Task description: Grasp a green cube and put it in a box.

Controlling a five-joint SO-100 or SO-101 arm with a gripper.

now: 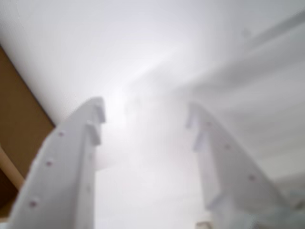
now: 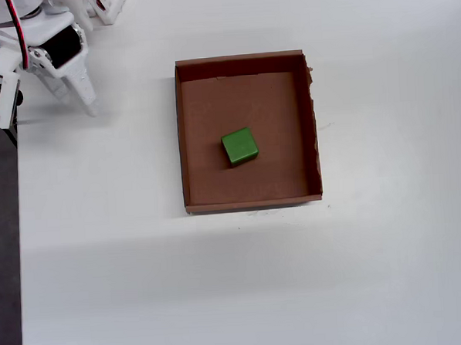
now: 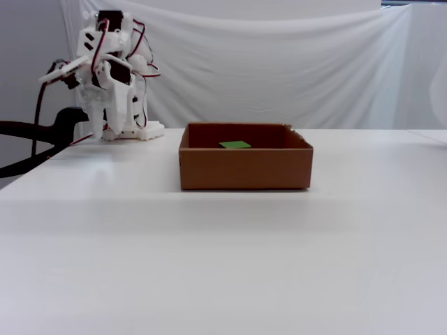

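Note:
The green cube [image 2: 239, 146] lies flat on the floor of the brown cardboard box [image 2: 244, 67], a little left of its middle; in the fixed view only the green cube's top [image 3: 235, 145] shows over the box wall [image 3: 244, 167]. My white gripper [image 2: 89, 107] hangs folded back by the arm's base at the table's far left corner, well away from the box. In the wrist view the gripper [image 1: 145, 107] is open, its two white fingers [image 1: 71, 157] spread with only blurred white surface between them. The fixed view shows the gripper [image 3: 119, 128] pointing down, just above the table.
The box's right wall [image 2: 314, 106] is ragged. The white table ends at a left edge [image 2: 19, 230] close to the arm. A white drape [image 3: 279, 70] hangs behind the table. A brown surface [image 1: 19, 124] shows at the wrist view's left side; what it is cannot be told.

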